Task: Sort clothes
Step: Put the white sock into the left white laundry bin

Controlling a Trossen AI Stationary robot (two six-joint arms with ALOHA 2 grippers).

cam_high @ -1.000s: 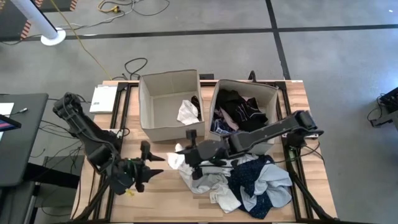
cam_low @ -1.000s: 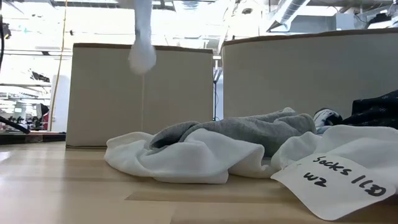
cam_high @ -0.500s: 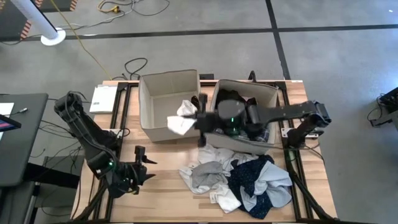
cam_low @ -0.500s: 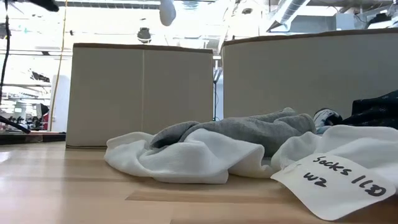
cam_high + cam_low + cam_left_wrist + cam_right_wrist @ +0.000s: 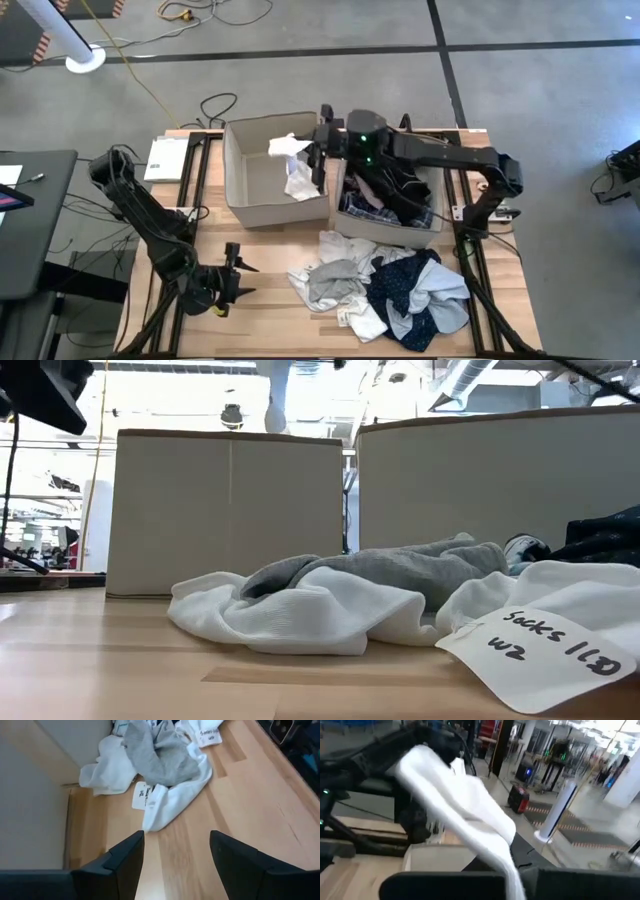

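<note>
A white garment (image 5: 286, 150) hangs over the left beige box (image 5: 236, 170), with my right gripper (image 5: 320, 146) shut on it; it also shows high up in the low view as a white garment (image 5: 275, 405). Another white piece (image 5: 301, 182) lies inside that box. Dark clothes (image 5: 385, 185) fill the right box (image 5: 440, 150). A pile of white, grey, navy dotted and light blue clothes (image 5: 385, 285) lies on the table. My left gripper (image 5: 237, 280) stands open low over the table's near left, facing the pile (image 5: 160, 765), nothing between its fingers (image 5: 125, 862). My right gripper pinches one end of the white garment (image 5: 511, 865) between its two fingers. The fingers reach level from the table's right. The garment (image 5: 455, 810) is lifted clear and trails away from the fingers over the left box.
The two boxes stand side by side at the table's far edge. A paper tag with handwriting (image 5: 545, 645) lies on the pile's near side. Bare wood (image 5: 270, 320) shows between my left gripper and the pile. A white pad (image 5: 165, 158) lies at the far left.
My right gripper has risen and swung from above the pile toward the far edge, carrying the white garment clear of the table to over the left box. My left gripper has sunk toward the table at the near left.
</note>
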